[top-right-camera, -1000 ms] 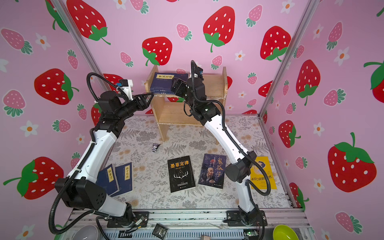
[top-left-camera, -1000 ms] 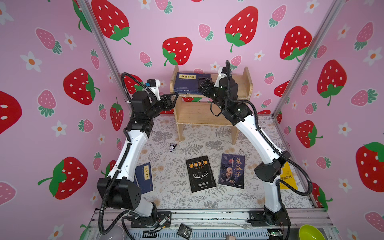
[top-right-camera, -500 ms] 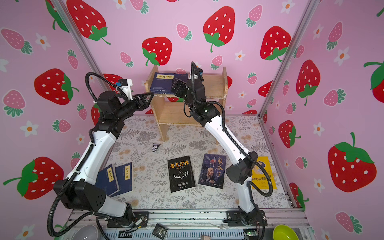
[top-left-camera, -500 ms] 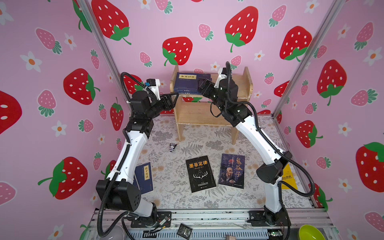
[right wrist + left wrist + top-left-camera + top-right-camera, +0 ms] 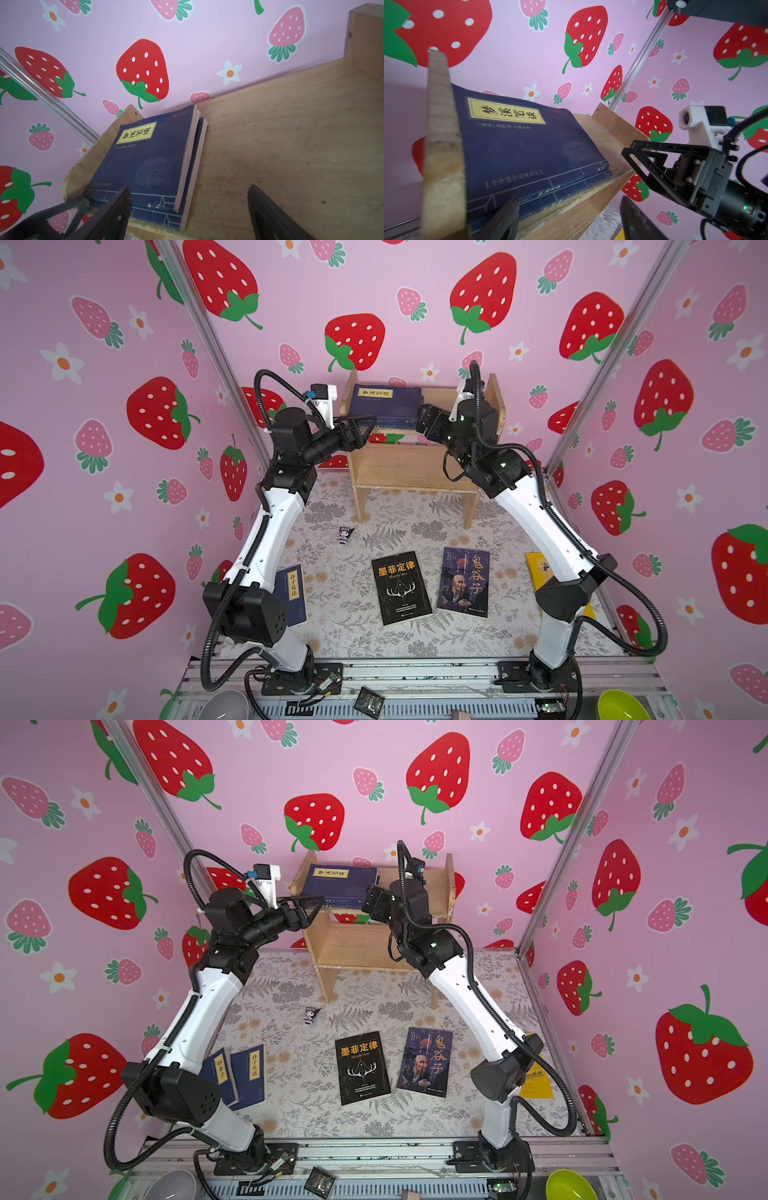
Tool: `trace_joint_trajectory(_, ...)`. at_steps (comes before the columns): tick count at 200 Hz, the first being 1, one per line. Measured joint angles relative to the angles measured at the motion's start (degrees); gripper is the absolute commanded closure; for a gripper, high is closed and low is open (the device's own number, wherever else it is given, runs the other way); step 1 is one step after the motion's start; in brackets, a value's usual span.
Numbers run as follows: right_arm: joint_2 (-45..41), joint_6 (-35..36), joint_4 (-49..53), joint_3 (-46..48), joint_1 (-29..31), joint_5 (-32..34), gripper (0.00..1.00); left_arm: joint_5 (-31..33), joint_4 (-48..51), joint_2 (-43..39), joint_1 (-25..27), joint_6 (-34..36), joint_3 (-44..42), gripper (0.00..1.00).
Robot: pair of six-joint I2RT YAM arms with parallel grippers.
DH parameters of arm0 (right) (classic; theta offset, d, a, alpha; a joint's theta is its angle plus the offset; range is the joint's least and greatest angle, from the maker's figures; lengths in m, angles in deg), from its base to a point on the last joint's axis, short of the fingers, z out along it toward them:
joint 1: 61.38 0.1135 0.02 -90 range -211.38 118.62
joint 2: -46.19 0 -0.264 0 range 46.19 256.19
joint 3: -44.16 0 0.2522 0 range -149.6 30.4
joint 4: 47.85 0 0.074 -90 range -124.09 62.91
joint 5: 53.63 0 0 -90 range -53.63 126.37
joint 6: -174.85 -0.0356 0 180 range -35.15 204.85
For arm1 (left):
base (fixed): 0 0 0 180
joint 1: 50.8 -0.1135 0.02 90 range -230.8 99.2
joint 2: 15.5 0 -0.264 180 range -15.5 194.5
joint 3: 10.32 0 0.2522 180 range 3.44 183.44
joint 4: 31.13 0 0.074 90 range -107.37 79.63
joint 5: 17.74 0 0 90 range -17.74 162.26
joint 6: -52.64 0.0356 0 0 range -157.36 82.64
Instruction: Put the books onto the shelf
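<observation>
The wooden shelf stands at the back. Two stacked navy books lie flat at the left end of its top tier. My left gripper is open at that tier's front left corner, its jaws spread across the board's edge and the stack. My right gripper is open at the stack's right edge, holding nothing. On the table lie a black antler book, an old-man-face book, a yellow book behind the right arm, and two navy books.
A tiny dark figurine stands on the floral cloth in front of the shelf's left leg. A green bowl and a grey bowl sit by the front rail. Pink strawberry walls close in three sides.
Both grippers' jaws have spread wider at the top tier. The arms have shifted to the right, and the navy stack lies where it was.
</observation>
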Motion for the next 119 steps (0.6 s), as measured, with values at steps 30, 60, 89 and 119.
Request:
trace_joint_trajectory(30,0.02,0.87,3.08,-1.88,-0.13,0.09,0.02,-0.87,-0.13,1.22,2.62,-1.68,1.68,0.19)
trace_joint_trajectory(60,0.35,1.75,6.08,-1.88,-0.11,0.22,0.00,-1.86,-0.13,1.57,4.07,-2.93,2.16,0.18)
trace_joint_trajectory(89,0.87,2.40,6.93,-1.88,-0.11,0.31,0.00,-2.89,-0.15,1.53,5.42,-3.48,2.16,0.17)
trace_joint_trajectory(119,1.07,2.58,6.27,-1.88,-0.11,-0.15,0.00,-4.11,-0.09,1.33,6.62,-3.65,2.14,0.17)
